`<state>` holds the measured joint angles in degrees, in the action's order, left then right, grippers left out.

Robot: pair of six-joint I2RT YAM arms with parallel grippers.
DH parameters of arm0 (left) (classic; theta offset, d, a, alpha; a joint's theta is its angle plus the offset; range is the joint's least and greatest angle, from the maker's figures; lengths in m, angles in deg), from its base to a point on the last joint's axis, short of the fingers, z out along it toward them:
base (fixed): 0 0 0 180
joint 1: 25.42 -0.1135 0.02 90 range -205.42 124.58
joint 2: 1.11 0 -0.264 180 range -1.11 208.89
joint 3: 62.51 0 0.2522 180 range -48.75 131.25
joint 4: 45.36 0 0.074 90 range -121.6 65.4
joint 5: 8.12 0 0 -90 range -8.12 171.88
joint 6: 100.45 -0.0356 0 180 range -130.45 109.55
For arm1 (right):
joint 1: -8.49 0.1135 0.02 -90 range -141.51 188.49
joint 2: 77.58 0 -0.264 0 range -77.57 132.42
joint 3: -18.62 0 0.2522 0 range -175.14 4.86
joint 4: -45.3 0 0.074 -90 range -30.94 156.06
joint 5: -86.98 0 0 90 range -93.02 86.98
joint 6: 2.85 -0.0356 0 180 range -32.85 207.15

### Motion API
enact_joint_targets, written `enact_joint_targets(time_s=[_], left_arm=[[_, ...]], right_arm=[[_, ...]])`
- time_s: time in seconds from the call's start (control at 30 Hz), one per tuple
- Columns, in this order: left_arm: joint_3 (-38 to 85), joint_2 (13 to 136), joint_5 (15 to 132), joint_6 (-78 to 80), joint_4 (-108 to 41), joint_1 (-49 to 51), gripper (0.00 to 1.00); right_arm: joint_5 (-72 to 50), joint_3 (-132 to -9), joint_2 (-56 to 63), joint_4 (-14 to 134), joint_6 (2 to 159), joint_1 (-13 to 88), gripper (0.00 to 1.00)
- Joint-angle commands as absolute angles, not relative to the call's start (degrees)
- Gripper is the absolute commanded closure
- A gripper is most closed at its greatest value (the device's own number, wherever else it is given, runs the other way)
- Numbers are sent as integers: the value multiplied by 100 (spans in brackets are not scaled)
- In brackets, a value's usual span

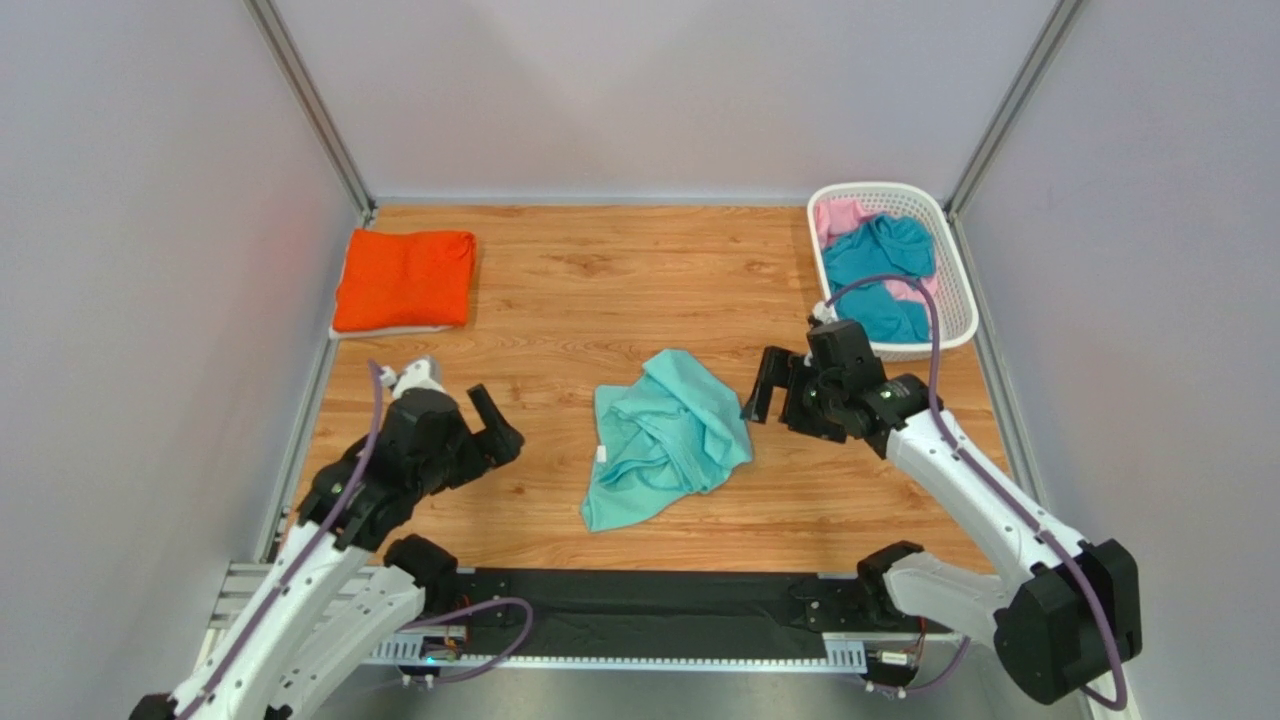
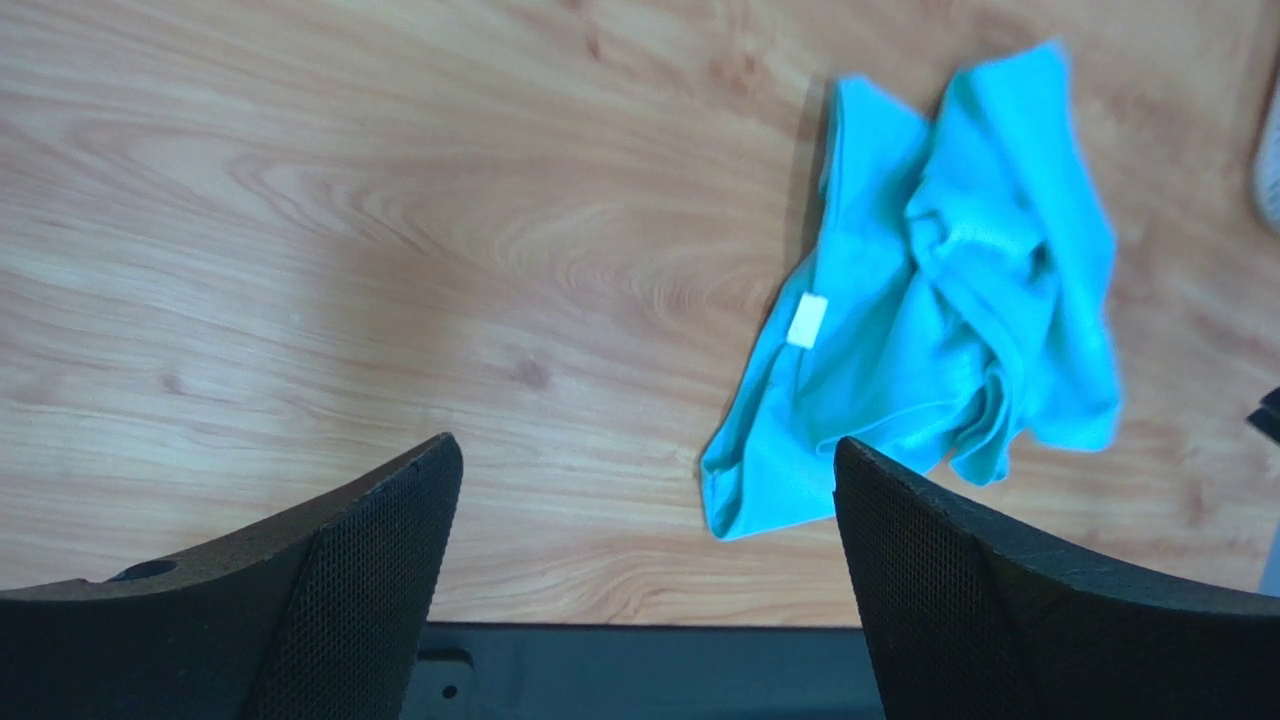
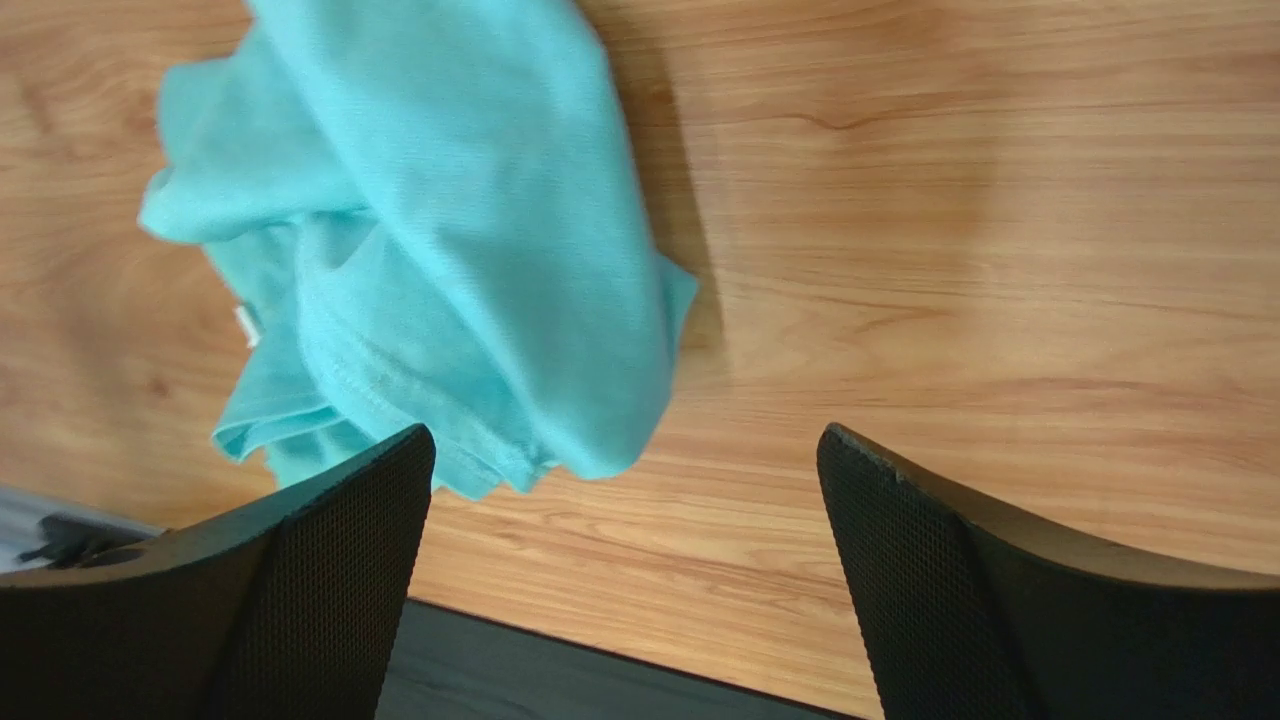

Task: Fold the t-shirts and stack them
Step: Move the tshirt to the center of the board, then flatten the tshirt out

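Top view: mint-green tee point(image 1: 666, 438) lies crumpled in a loose heap on the table point(image 1: 601, 285), near the front edge and about midway between the two arms. Orange tee point(image 1: 404, 279) sits folded flat at the far left corner, a pale layer showing under it. White basket point(image 1: 962, 300) at far right holds a teal tee point(image 1: 879, 263) on top of a pink tee point(image 1: 839, 219). Left gripper point(image 1: 466, 402) hovers left of the heap, right gripper point(image 1: 778, 398) just beside its right edge; neither touches cloth. Left wrist view: jaws wide apart, nothing between them, heap ahead and to the right, small white label point(image 2: 809, 320) showing on the near fold. Right wrist view: jaws likewise spread and empty, a stitched hem point(image 3: 361, 390) curling along the cloth's lower edge. My read: thin, limp, light fabric that will drape and bunch and will not hold a shape when lifted. I'd pinch a single layer at the hem or a corner on each side, then draw it out flat. Grabbing the bundled middle risks catching several layers.
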<state>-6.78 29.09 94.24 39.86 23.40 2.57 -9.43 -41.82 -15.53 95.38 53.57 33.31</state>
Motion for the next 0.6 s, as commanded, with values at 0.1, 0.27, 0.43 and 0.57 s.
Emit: enact_joint_targets(time_s=[0.1,0.27,0.43,0.57], left_arm=[[-1377,4064,7759,4106,612,253,2],[-1535,4819,7187,4220,-531,498,15],[-1553,5478,6835,4229,-1339,964,24],[-1553,5856,6948,4272,-1517,1342,24]], right_arm=[[103,-4823,-2290,9976,6271,3354,0],[-396,-4718,-2238,9607,6404,3486,0],[-635,-4664,-1975,9457,6403,3486,0],[-811,-4787,-1764,9352,6447,3512,0]])
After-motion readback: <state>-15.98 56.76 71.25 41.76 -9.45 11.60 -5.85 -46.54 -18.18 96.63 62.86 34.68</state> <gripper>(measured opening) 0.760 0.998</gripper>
